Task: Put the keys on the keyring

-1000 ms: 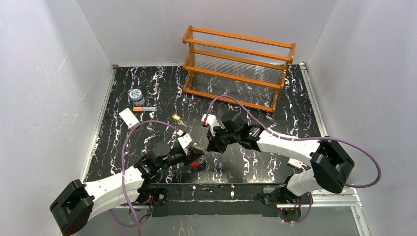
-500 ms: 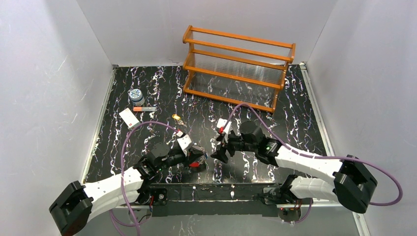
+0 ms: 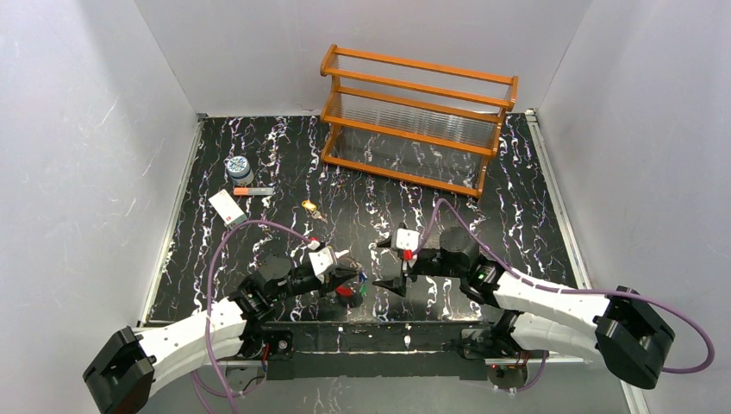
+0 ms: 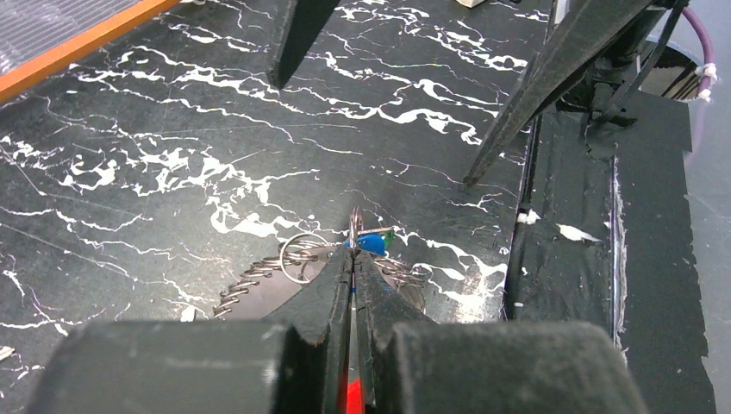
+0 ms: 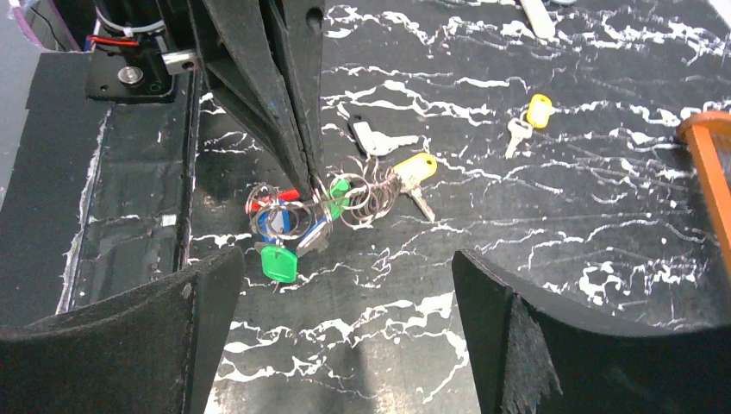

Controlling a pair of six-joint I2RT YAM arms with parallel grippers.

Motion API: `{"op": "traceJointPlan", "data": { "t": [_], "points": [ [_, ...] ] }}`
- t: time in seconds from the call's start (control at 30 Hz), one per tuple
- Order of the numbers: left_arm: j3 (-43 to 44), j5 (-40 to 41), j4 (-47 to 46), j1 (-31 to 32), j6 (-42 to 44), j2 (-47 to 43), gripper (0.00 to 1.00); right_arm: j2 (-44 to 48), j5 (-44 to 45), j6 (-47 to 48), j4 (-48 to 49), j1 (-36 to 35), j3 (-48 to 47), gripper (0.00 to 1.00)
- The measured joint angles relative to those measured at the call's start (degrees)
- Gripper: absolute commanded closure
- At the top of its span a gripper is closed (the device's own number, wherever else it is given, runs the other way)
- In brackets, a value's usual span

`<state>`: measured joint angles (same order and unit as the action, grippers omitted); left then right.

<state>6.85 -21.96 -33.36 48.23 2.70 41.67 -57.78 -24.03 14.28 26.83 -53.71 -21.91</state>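
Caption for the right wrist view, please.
Open right gripper faces the left gripper, shut on the keyring with green and blue keys clustered there; one yellow key lies loose farther off.

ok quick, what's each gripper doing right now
Left gripper: jaws closed, pinching the keyring.
Right gripper: jaws wide open, holding nothing.

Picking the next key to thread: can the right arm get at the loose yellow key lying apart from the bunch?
Probably yes. The right pincer is open and empty, the yellow key lies alone on bare table, and the left pincer, shut on the keyring, sits beside that path.
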Motion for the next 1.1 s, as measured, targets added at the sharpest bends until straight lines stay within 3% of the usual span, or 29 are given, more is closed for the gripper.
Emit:
{"op": "traceJointPlan", "data": {
  "t": [0.2,0.3,0.47,0.53,0.67,0.9,1.1],
  "points": [
    [-0.02,-3.32,-0.04,0.0,2.32,-0.07,1.0,-1.57,-4.11,1.27,3.82,0.0,0.07,0.03],
    [-0.02,-4.63,-0.33,0.0,2.67,0.26,1.0,-3.65,-7.17,2.19,3.89,0.0,-0.46,0.19],
    [-0.07,-5.55,-0.96,0.0,2.67,0.22,1.0,-8.15,-11.96,3.23,2.54,0.0,-3.34,0.56],
    [-0.07,-5.7,-1.01,0.0,2.64,0.15,1.0,-9.22,-12.9,3.08,2.47,0.0,-4.07,0.65],
    [-0.07,-5.99,-1.33,0.0,2.67,0.11,1.0,-10.67,-14.32,2.03,3.3,0.0,-4.46,0.73],
    [-0.07,-6.16,-1.62,0.0,2.67,0.28,1.0,-11.61,-15.19,1.51,3.69,0.0,-4.46,0.73],
    [-0.07,-6.4,-2.86,0.0,2.58,0.39,1.0,-11.72,-15.19,1.6,3.89,0.0,-4.46,0.88]
  ]
}}
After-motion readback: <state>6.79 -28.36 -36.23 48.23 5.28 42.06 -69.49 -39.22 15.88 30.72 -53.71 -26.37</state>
